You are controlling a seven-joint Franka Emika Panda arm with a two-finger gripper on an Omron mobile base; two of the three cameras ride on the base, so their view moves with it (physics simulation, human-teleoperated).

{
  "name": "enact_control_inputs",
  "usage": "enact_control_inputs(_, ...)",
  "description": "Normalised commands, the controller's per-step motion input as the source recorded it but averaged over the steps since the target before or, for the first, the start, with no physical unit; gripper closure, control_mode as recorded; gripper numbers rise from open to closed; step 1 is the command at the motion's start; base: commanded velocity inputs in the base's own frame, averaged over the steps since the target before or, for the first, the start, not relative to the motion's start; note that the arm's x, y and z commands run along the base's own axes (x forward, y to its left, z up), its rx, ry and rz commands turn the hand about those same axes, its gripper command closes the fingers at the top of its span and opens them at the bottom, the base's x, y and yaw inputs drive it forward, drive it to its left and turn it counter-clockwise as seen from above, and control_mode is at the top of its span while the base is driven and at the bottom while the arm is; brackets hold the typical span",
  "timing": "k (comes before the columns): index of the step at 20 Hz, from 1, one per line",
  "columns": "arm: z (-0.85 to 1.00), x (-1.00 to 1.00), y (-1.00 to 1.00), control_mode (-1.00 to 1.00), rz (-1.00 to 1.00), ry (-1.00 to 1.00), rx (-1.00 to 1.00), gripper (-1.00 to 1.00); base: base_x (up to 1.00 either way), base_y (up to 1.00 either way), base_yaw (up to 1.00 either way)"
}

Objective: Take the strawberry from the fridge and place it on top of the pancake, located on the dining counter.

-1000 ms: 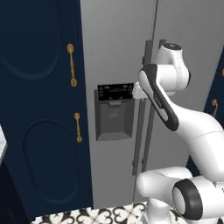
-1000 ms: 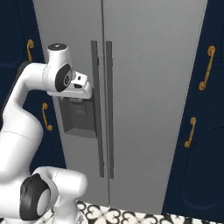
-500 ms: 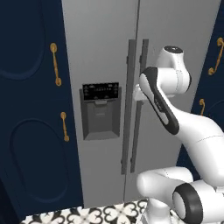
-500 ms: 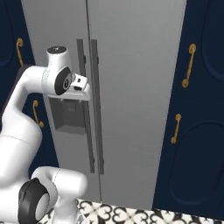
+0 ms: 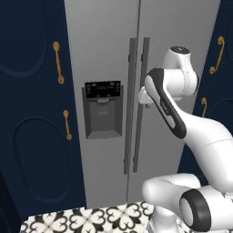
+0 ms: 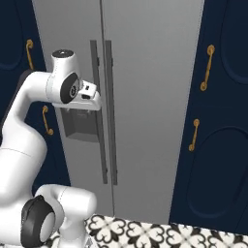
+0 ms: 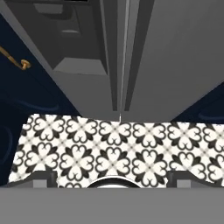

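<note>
Hanging wide open in front of the fridge (image 5: 113, 91), the hand (image 6: 92, 97) has nothing in it. Its two dark fingertips (image 7: 43, 178) sit far apart at the bottom of the hand view, with just floor between them. The hand is held up about level with the black panel (image 5: 103, 88) on the left door, and it is close to the two long bar handles (image 6: 107, 111) in the middle. It is near the handles but not touching them. Both fridge doors are shut tight, so you cannot see inside. Under the black panel is a dark hollow (image 5: 104, 118) set into the door. Dark blue cabinets (image 6: 218, 121) with gold handles (image 6: 208, 68) stand on both sides of the fridge. The floor (image 7: 118, 148) below has white tiles with black flower shapes.
</note>
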Motion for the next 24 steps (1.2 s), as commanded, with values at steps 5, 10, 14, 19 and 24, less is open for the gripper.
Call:
enact_control_inputs(5,0.00,0.00,0.00,1.00,0.00,0.00,0.00,-1.00,-0.20,0.00,0.00)
enact_control_inputs(10,0.00,0.00,0.00,1.00,0.00,0.00,0.00,-1.00,-0.48,0.00,0.00)
enact_control_inputs(14,0.00,0.00,0.00,1.00,0.00,0.00,0.00,-1.00,-0.43,0.00,0.00)
enact_control_inputs(19,0.00,0.00,0.00,1.00,0.00,0.00,0.00,-1.00,-0.08,-0.02,0.00)
enact_control_inputs(24,-0.01,0.69,-0.19,-1.00,0.00,-0.42,0.05,-1.00,0.00,0.00,0.00)
